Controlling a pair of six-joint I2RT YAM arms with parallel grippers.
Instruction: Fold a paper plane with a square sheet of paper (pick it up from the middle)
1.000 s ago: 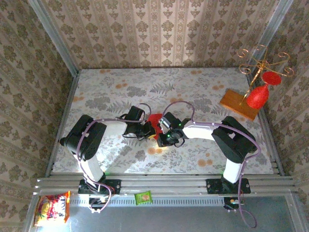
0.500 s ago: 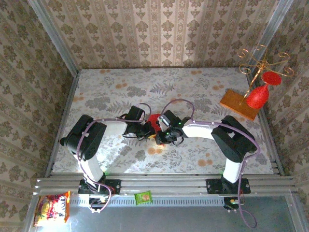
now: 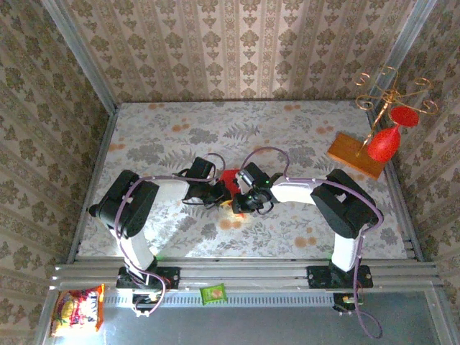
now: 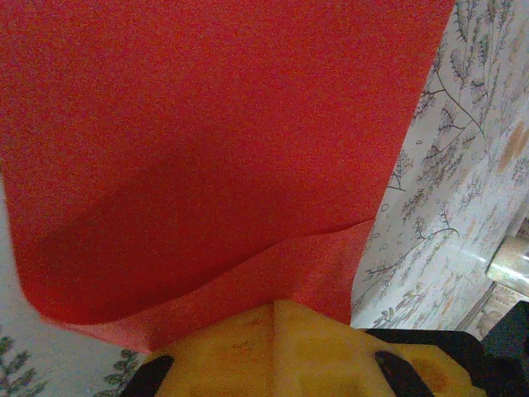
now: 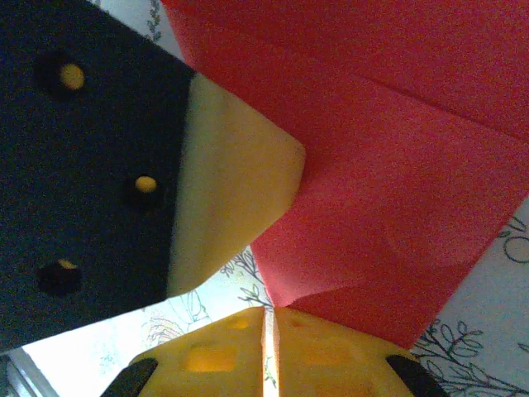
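Pinching the red sheet of paper [image 4: 207, 141] by its near edge, the left gripper [image 4: 275, 318] is clamped tight. The right gripper [image 5: 266, 322], jaws almost together, holds nothing, its tips at the folded paper's edge. They meet mid-table [image 3: 302, 144], with the sheet at their 12 o'clock.

Home-styled robot lab enclosure: damask wallpaper panels [image 3: 237, 50] within aluminium framing [image 3: 244, 272], floral-patterned table [image 3: 302, 233], left arm [image 3: 133, 208] and right arm [image 3: 345, 205] bolted at its near edge, ornament stand [image 3: 392, 93] at its far right corner.
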